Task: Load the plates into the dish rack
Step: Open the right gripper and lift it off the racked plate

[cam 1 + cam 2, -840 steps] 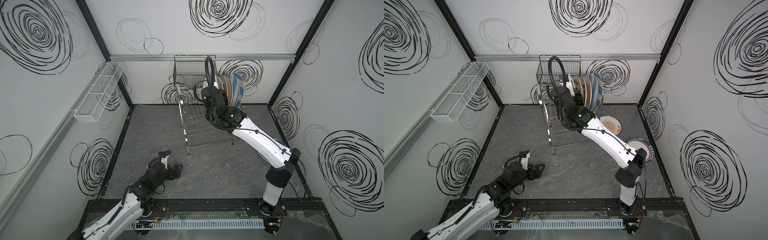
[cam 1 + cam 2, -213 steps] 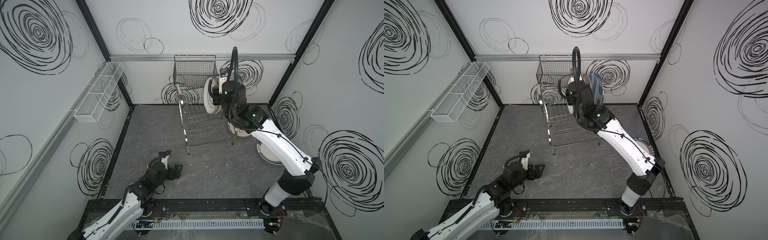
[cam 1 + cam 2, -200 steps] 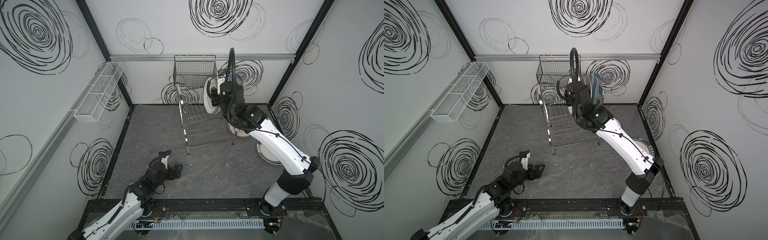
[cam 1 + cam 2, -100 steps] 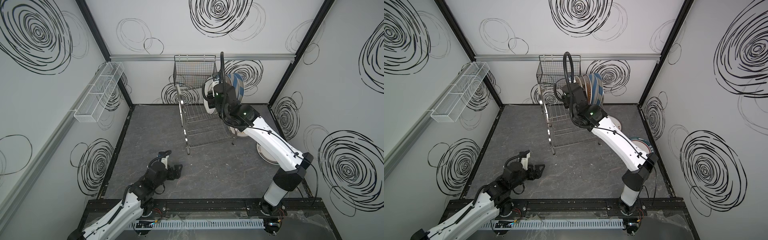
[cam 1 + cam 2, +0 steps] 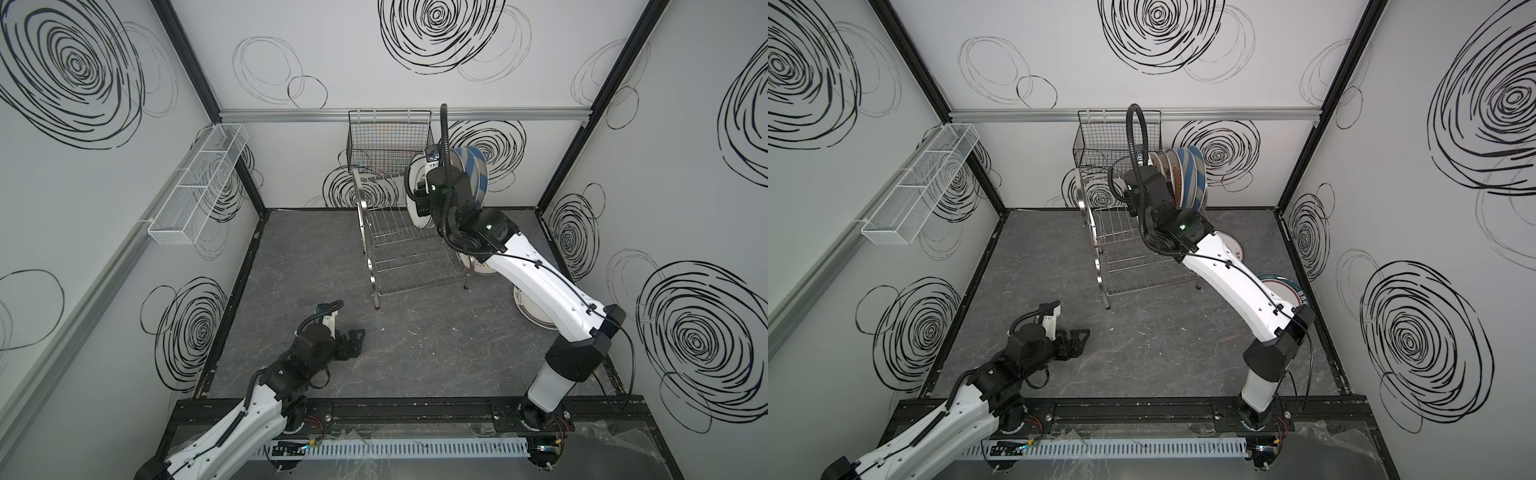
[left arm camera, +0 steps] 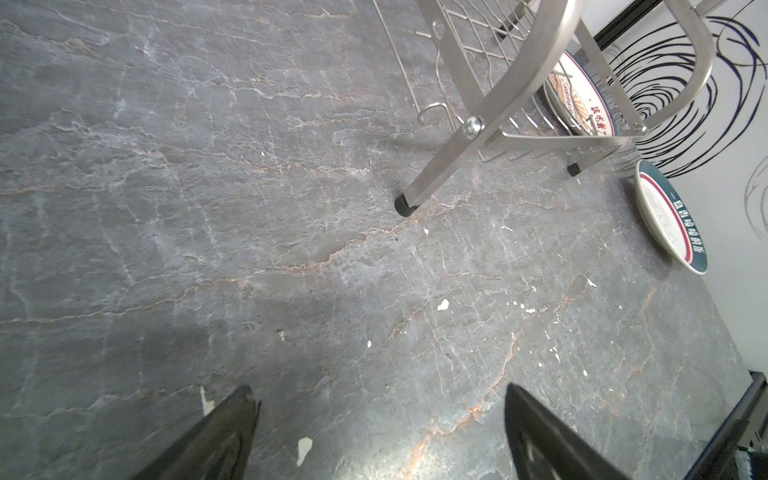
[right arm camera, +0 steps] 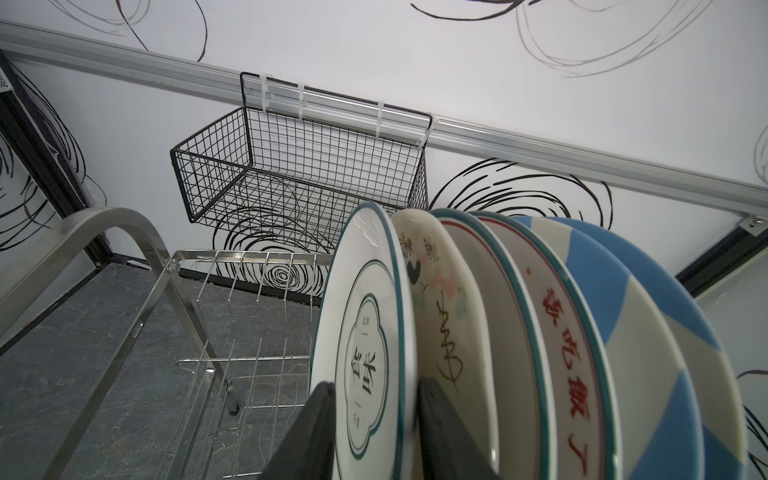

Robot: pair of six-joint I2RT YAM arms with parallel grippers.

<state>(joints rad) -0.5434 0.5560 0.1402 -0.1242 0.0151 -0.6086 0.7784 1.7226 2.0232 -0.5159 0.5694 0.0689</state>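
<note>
Eight plates (image 7: 490,340) by my count. Six stand on edge in one row in the top tier of the dish rack (image 5: 399,249). The row runs one white with a green rim at the front, one cream with floral marks, two more green-rimmed, then two blue-and-white striped at the far end. Two lie flat on the floor by the rack's feet at that same end: one sunburst plate (image 5: 1232,246) just beside it, one dark-green-rimmed plate (image 5: 1283,286) further out. My right gripper (image 7: 374,384) has its two fingers astride the front plate (image 7: 365,316), one on each face, partly closed and pressed to it as far as I can see. My left gripper (image 6: 374,436) hangs low over bare floor, well apart from the rack's front leg, jaws spread wide, holding nothing. One black wire basket (image 7: 299,174) hangs on the wall behind the rack. One white mesh tray (image 5: 195,187) sits on the side wall, well apart from it.
</note>
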